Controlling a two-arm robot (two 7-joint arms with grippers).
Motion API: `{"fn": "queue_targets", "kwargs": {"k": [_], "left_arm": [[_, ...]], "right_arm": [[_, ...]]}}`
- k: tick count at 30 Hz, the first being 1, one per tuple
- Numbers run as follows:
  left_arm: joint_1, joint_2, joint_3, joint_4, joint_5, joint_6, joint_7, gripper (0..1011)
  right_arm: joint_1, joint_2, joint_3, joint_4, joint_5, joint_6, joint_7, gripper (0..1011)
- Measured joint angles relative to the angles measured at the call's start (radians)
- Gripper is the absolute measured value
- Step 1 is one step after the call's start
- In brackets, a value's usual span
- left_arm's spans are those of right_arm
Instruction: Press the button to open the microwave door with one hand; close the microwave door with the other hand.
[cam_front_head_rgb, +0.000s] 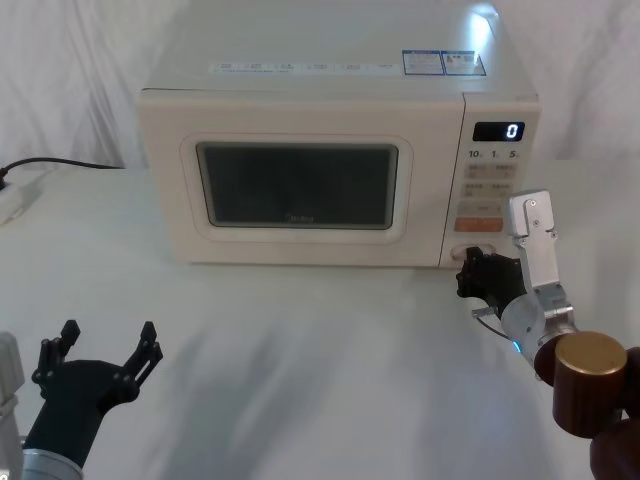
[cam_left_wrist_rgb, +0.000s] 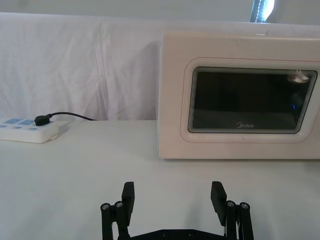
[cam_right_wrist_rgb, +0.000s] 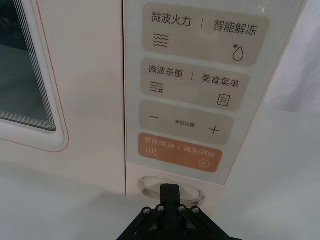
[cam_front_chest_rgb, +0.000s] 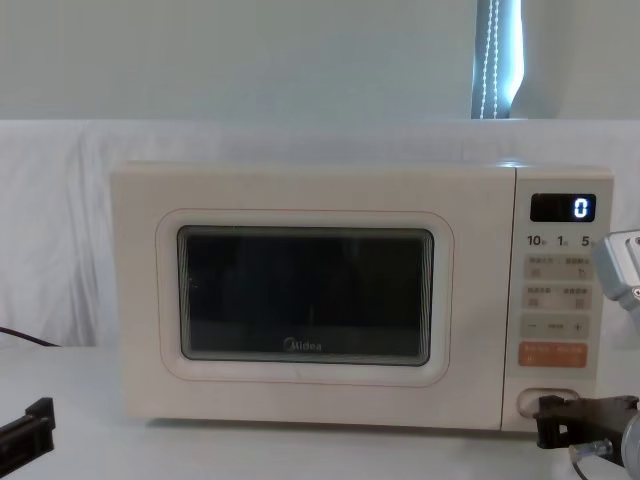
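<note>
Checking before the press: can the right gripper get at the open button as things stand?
Probably yes. The right gripper sits directly in front of the button at the bottom of the microwave control panel, with nothing between them.

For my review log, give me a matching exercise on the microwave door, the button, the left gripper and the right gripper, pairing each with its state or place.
Things:
1. microwave door
2. button
3. left gripper
4. right gripper

States or places:
A. jaws together, tip at the control panel's lowest key
B. closed flush
C. jaws spread, low over the table, short of the oven
D. cream pill under the orange key

Pairs: 1-B, 2-D, 3-C, 4-A
</note>
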Motion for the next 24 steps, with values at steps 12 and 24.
{"fn": "queue_targets", "kwargs": {"k": [12,24], "left_arm": [[0.0,0.0,0.0,0.0,0.0,0.0,0.0,1001],[0.0,0.0,0.0,0.0,0.0,0.0,0.0,1001]], "right_arm": [[0.014,-0.001,0.001,0.018,-0.003,0.0,0.0,0],[0.037,-0.004,0.002,0.05,-0.003,-0.01,0.002,0]]}}
